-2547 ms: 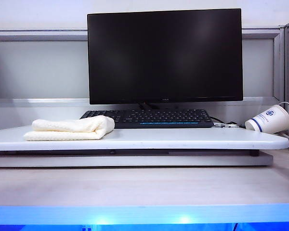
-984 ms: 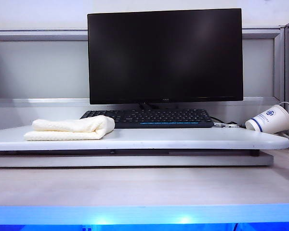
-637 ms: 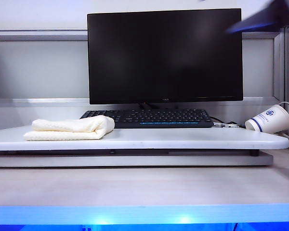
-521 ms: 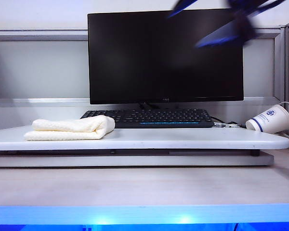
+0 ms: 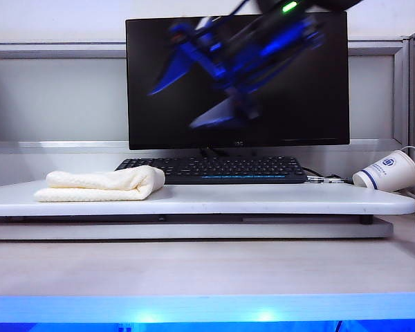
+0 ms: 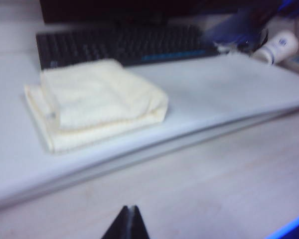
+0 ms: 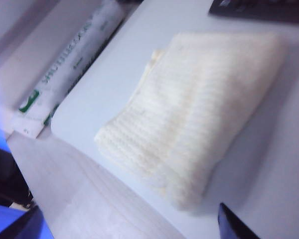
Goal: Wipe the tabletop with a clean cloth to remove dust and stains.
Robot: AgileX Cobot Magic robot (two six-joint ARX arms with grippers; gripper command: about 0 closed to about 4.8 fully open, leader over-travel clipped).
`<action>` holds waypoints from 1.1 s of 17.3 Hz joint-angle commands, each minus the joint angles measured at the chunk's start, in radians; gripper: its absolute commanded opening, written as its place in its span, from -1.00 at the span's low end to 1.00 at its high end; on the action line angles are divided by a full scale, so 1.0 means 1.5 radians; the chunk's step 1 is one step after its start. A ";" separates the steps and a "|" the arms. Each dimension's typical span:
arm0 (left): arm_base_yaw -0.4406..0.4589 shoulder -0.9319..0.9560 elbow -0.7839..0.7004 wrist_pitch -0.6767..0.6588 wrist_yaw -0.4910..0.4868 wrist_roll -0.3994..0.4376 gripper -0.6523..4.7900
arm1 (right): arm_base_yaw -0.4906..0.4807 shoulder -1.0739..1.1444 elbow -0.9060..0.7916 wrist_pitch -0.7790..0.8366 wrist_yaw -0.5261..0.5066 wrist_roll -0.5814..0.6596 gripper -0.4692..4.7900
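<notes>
The cloth, a folded cream waffle towel, lies on the left part of the white tabletop. My right gripper hangs blurred in the air in front of the monitor, above and to the right of the cloth, jaws wide open and empty. In the right wrist view the cloth lies on the tabletop ahead of the open right gripper. My left gripper is shut and empty over the lower wood-grain desk, short of the tabletop and the cloth.
A black monitor and a keyboard stand behind the cloth. A white paper cup lies on its side at the board's right end. A white and green box lies on the desk beside the board's left edge.
My right arm has swung in from the upper right, across the monitor, leftward and downward toward the cloth. The cloth and the cup have not moved; the left gripper has moved a little.
</notes>
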 commanded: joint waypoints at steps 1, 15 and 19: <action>0.001 0.000 0.001 0.045 0.007 -0.003 -0.78 | 0.020 0.065 0.055 0.006 0.002 0.021 1.00; 0.001 0.000 0.001 0.067 0.030 -0.032 -0.78 | 0.064 0.226 0.127 0.012 0.076 0.054 0.72; 0.001 0.000 0.001 0.067 0.030 -0.032 -0.78 | 0.066 0.274 0.165 0.011 0.107 0.054 0.37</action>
